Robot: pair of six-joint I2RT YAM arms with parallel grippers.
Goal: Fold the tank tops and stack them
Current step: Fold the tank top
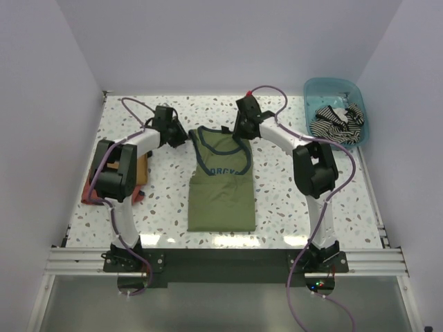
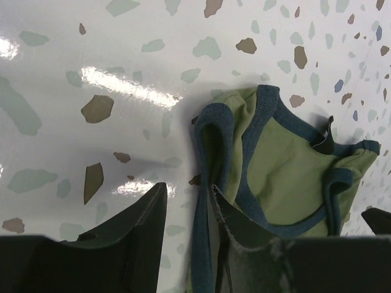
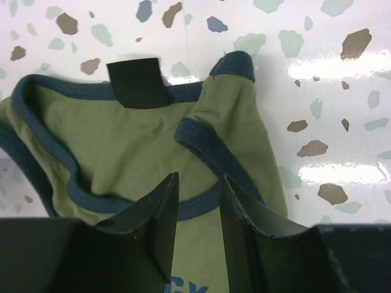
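The olive-green tank top, with navy trim and a blue chest print, lies flat mid-table, folded into a narrow strip with its straps at the far end. My left gripper is at its left strap. In the left wrist view that navy-edged strap runs between the parted fingers of the left gripper, against the right finger and not pinched. My right gripper hovers over the neckline. In the right wrist view the right gripper is open above the navy trim, holding nothing. The striped tank top lies crumpled in the bin.
A blue plastic bin stands at the far right corner. Orange and brown cloth lies under my left arm near the table's left edge. White walls close in the table on three sides.
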